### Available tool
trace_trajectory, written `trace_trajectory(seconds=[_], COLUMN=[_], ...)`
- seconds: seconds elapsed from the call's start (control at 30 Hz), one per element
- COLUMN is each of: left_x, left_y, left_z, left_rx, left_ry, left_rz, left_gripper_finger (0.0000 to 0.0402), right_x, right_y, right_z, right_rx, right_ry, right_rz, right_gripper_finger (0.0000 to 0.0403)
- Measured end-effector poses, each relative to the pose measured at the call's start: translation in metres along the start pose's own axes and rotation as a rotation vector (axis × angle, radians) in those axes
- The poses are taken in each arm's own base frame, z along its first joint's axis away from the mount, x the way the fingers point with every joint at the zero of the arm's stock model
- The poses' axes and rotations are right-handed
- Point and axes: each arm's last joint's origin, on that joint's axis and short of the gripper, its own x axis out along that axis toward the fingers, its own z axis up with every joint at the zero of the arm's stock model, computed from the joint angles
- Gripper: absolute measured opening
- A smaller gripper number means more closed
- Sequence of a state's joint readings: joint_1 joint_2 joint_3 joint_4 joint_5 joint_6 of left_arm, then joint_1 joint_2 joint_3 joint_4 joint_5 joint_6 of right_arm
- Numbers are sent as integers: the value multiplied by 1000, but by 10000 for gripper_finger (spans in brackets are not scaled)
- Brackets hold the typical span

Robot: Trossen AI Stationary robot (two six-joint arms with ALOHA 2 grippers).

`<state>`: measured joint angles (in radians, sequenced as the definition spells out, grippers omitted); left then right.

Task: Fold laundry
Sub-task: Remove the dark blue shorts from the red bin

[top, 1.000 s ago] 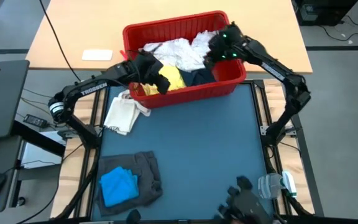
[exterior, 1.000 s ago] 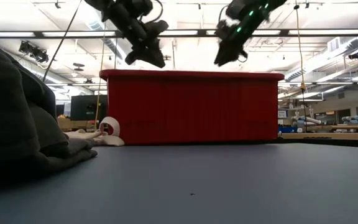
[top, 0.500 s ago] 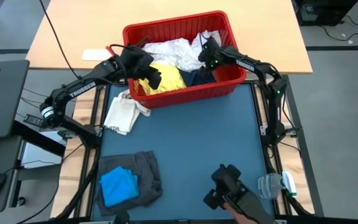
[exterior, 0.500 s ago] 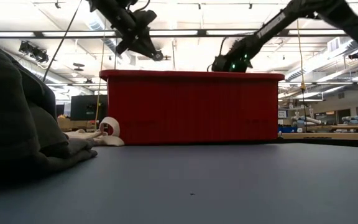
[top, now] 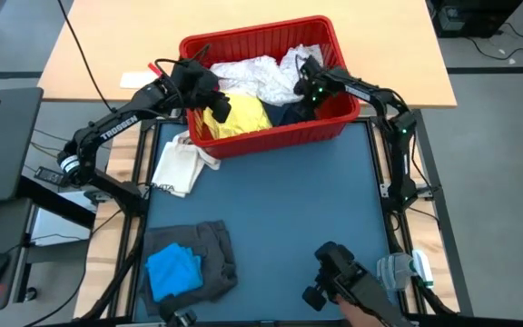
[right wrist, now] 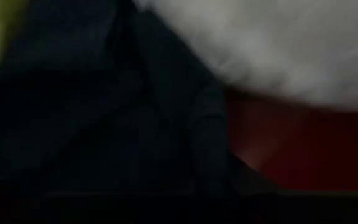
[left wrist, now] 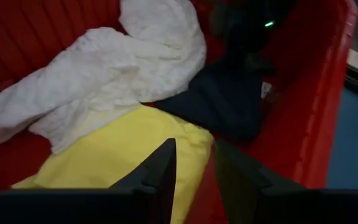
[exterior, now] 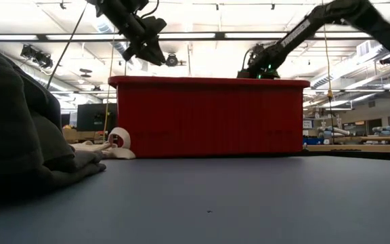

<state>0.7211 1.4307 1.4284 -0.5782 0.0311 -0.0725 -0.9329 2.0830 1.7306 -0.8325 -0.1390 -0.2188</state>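
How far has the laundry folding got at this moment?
Done: a bright blue garment lies folded on a dark grey garment on the table's near left. In hand: the left end effector is above the red bin, the right end effector down in it at the navy garment. Left: the yellow garment and the white lacy one.

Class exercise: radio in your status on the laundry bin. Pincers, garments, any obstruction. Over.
Left pincer slightly open over yellow garment. Right pincer down in red bin, on navy garment. No obstruction seen. Over.
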Motion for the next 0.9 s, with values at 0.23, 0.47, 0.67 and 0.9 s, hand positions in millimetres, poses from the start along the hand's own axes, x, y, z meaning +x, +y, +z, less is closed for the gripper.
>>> trace_trajectory(seconds=[0.23, 0.47, 0.67, 0.9], left_x=[0, -4, -16, -30], left_y=[-1, -38, -83, -134], left_z=[8, 22, 31, 19], left_rx=[-51, 33, 77, 87], left_ry=[-75, -253, -423, -433], left_rz=[-42, -181, -303, -384], left_gripper_finger=[112, 112, 115, 128], right_x=[-107, -223, -280, -314], right_y=[15, 41, 66, 108], right_z=[14, -1, -27, -51], right_rx=[49, 25, 33, -131], right_ry=[-296, -586, -695, -717], right_rz=[149, 327, 404, 624], right_gripper_finger=[18, 18, 18, 19])
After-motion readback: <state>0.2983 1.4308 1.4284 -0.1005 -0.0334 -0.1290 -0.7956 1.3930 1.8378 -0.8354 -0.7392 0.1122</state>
